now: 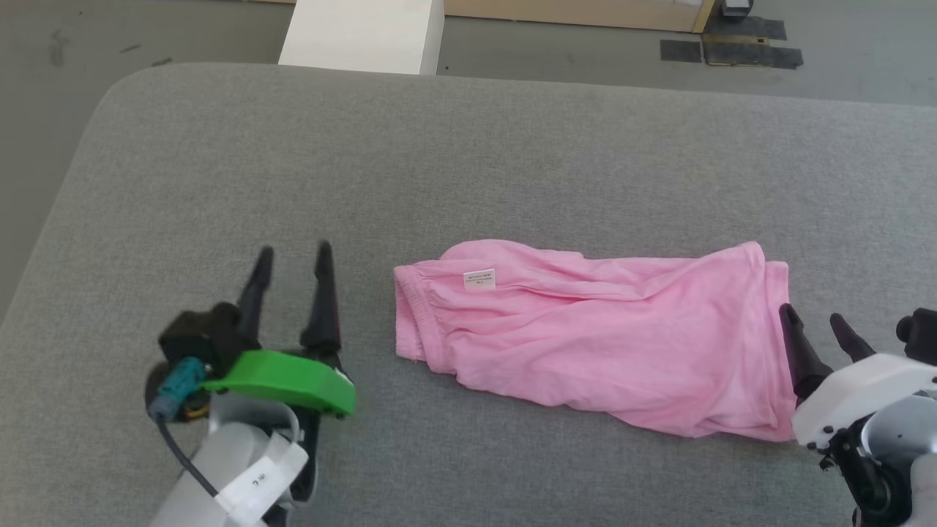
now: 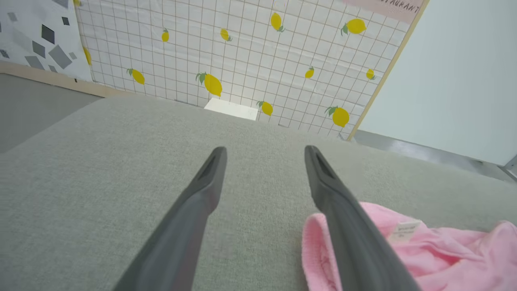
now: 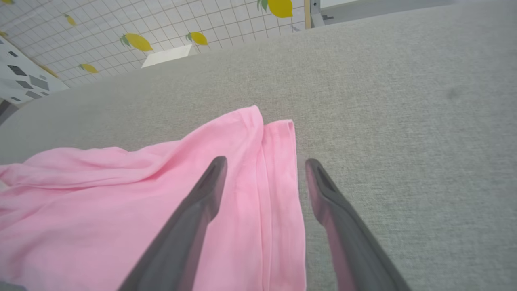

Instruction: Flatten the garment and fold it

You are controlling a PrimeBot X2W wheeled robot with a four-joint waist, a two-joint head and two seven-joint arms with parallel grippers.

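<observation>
Pink garment [image 1: 600, 337] lying wrinkled, stretched left-right across grey upholstered surface [image 1: 468, 161], white label [image 1: 479, 279] facing up near gathered left end. Left gripper [image 1: 293, 252] sitting just beside that end, fingers spread, holding nothing. Right gripper [image 1: 812, 315] straddling right hem edge, fingers apart, gripping nothing

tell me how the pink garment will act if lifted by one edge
The garment will likely hang limp: it lies in soft wrinkles and folds. It looks thin, so probably light. Pushed, it would probably bunch rather than slide on the textured grey cushion.
</observation>
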